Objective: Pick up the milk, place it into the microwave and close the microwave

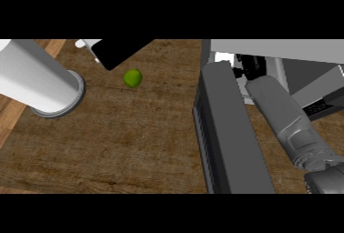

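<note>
Your right forearm (289, 118) reaches into microwave (295, 54), upper right; hand (252, 63) mostly hidden (grip? can't tell). Door (232, 136) stands open, long axis top-to-bottom. Lime (133, 78) sits upper left, open wood counter (121, 145) below.

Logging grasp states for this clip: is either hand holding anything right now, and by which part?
Cannot be told. The right hand reaches into the grey microwave, fingers hidden; no milk shows. The left hand is out of view, grip unclear.

I see bench (128, 141), brown wood-grain top, filling most of view. Small green fruit (133, 78) lies on it near far edge. Microwave (269, 50) stands at right side, its grey open door (232, 132) swung out over bench top.
</note>
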Motion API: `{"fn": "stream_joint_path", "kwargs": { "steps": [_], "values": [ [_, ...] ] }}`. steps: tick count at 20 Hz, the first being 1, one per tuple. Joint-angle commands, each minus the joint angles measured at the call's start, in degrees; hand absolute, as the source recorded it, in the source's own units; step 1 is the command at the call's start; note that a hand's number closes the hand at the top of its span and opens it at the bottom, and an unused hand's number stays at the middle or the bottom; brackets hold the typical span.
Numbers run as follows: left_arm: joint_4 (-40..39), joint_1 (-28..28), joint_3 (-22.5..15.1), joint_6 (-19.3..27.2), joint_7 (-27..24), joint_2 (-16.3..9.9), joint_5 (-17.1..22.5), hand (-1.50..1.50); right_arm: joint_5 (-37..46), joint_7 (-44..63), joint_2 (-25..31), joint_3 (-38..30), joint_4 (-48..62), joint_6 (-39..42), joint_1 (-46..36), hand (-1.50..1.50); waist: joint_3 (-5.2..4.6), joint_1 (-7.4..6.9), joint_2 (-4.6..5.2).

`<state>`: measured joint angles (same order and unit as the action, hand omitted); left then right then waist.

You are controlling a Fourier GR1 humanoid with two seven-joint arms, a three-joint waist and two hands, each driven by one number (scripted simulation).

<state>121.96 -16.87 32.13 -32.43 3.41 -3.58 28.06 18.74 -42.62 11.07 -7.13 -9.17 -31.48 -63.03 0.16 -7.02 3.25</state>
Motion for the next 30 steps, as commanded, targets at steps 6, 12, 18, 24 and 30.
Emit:
{"fn": "stream_joint_path", "kwargs": {
  "steps": [6, 12, 18, 24, 30],
  "values": [
    [-1.4, 1.79, -1.21, 0.1, 0.04, -0.03, -1.63, -1.5, 3.73, 2.63, 3.36, 2.01, 4.51, -8.77, -0.08, 1.5, 0.01, -1.32, 1.0],
    [-1.9, 3.62, -0.28, 0.29, -0.31, -2.0, -3.13, -1.5, 6.21, 9.06, 5.01, 4.0, 7.44, -16.82, 0.27, -1.5, 0.11, -2.13, 1.3],
    [-3.35, 4.88, -1.85, 0.41, 0.15, -1.79, -4.9, -1.5, 5.66, 3.2, 2.79, 3.58, 4.77, -10.36, -0.05, -1.5, 0.23, -1.72, 1.19],
    [-4.97, 5.78, -4.91, -2.58, 0.05, -2.46, -5.83, -1.5, 4.81, 0.51, 1.84, 2.83, 4.67, -3.81, -0.66, -1.5, 0.16, -1.24, 0.97],
    [-4.47, 5.86, -7.53, -3.91, 0.16, -1.58, -6.09, -1.5, 0.65, -4.02, 2.28, -1.05, 3.73, 6.2, 0.67, -1.5, 0.25, -0.07, 0.29]
  ]
}}
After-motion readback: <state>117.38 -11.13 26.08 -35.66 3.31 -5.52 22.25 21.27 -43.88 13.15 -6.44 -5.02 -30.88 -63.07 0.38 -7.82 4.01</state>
